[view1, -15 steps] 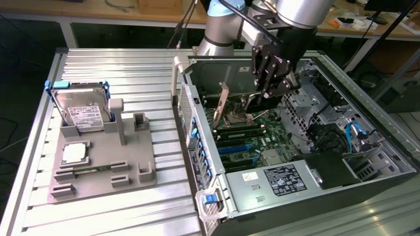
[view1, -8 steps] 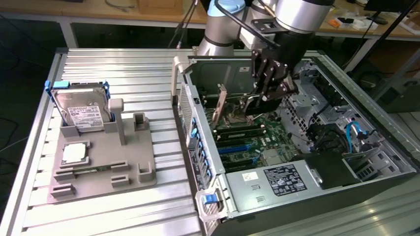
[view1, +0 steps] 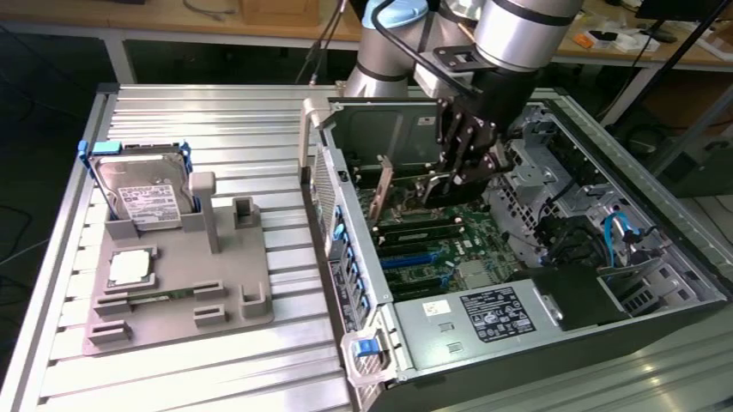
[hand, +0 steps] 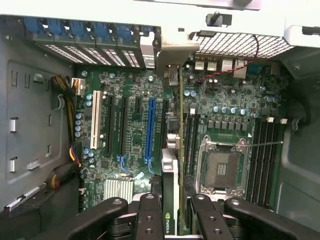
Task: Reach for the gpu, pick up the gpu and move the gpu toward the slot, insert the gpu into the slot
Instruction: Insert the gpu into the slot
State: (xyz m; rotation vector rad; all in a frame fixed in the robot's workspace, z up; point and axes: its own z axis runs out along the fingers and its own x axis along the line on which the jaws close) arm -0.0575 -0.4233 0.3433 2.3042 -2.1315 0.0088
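The open case (view1: pixel 330 184) leaves a way in from above only. Its walls hem in the end effector (view1: pixel 462 172), and the drive cage (view1: pixel 550 163) and a blue cable (view1: pixel 613 227) stand close on the exterior view's right. On the motherboard (hand: pixel 130 145) the slot (hand: pixel 150 130) lies bare, with nothing over it. The gpu (hand: pixel 170 175), clamped on edge, hangs just beside it, between the slot and the nearest black memory strips (hand: pixel 191 145). A cable bundle (hand: pixel 67 100) crowds the board's edge.
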